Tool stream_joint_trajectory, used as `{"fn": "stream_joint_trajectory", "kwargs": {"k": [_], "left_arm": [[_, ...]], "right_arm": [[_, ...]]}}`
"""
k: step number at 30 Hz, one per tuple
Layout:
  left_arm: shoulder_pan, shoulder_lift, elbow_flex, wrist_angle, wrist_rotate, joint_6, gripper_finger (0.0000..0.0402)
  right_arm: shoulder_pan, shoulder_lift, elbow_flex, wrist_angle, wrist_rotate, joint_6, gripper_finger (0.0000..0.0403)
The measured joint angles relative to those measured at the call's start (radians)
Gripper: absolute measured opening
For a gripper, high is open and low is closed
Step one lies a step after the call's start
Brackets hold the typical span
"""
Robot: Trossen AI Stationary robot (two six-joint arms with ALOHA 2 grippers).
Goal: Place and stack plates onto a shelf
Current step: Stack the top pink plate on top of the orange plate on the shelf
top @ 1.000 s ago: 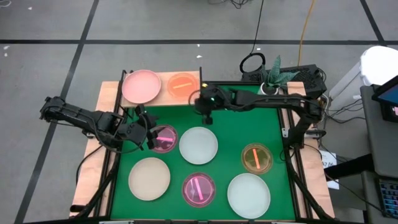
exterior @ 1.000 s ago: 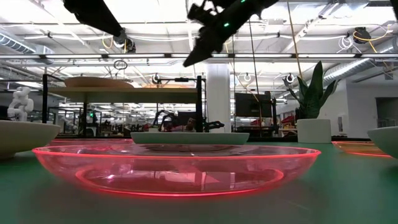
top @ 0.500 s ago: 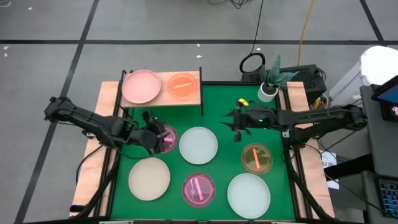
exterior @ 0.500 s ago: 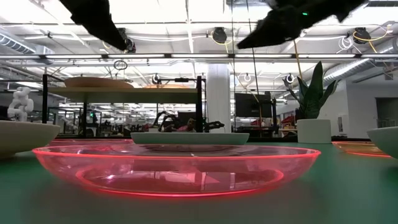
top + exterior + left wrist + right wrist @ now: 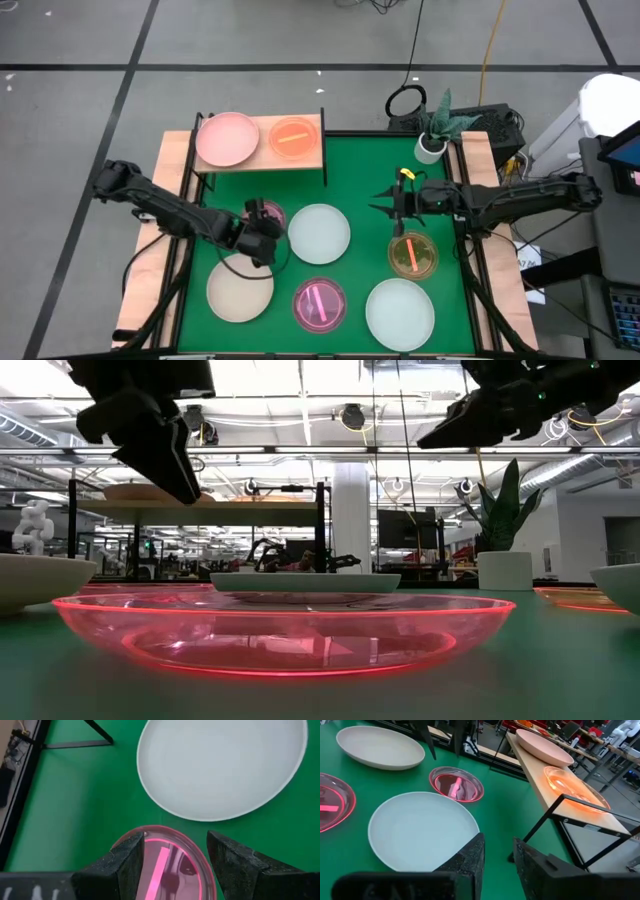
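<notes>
The shelf [image 5: 260, 160] stands at the table's far left and carries the pink plate [image 5: 228, 139] and an amber plate [image 5: 293, 137]. On the green table lie two magenta plates [image 5: 270, 214] [image 5: 319, 305], two mint-white plates [image 5: 319, 233] [image 5: 400, 312], a cream plate [image 5: 240, 287] and a second amber plate [image 5: 412, 254]. My left gripper [image 5: 266, 232] hovers open over the far magenta plate [image 5: 167, 865], a finger on either side of it. My right gripper [image 5: 385, 205] hangs open in the air, just beyond the table's amber plate.
A potted plant [image 5: 432, 140] stands just inside the table's far right corner. Wooden side strips [image 5: 150, 250] flank the green top. The shelf's black legs [image 5: 545, 820] stand on the table near the mint-white plate [image 5: 422, 830]. Bare green shows between the shelf and the right gripper.
My right gripper has drawn back from the shelf and swung toward the table's right, ending beside the table's amber plate. My left gripper has moved right and a little nearer, and has come down over the far magenta plate. No plate has moved.
</notes>
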Motion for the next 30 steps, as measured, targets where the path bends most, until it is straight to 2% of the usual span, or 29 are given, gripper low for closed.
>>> {"fn": "stream_joint_trajectory", "kwargs": {"k": [5,11,18,23,30], "left_arm": [[0.0,-0.001,0.0,0.0,0.002,-0.01,0.022],[-0.03,-0.001,0.0,0.0,0.075,-0.087,0.022],[-0.075,-0.001,-0.002,0.004,0.07,-0.184,0.022],[-0.087,0.012,-0.051,0.013,0.07,-0.217,0.022],[-0.083,0.011,-0.167,0.166,0.075,-0.272,0.0211]], "right_arm": [[0.01,0.0,0.0,0.002,0.0,0.026,0.0082],[0.017,0.003,0.0,0.002,0.0,0.028,0.0082],[0.016,0.003,0.0,0.013,0.0,0.024,0.0082],[0.016,0.003,0.0,0.005,0.0,0.021,0.0082],[0.016,0.003,0.0,0.006,0.0,0.037,0.0082]]}}
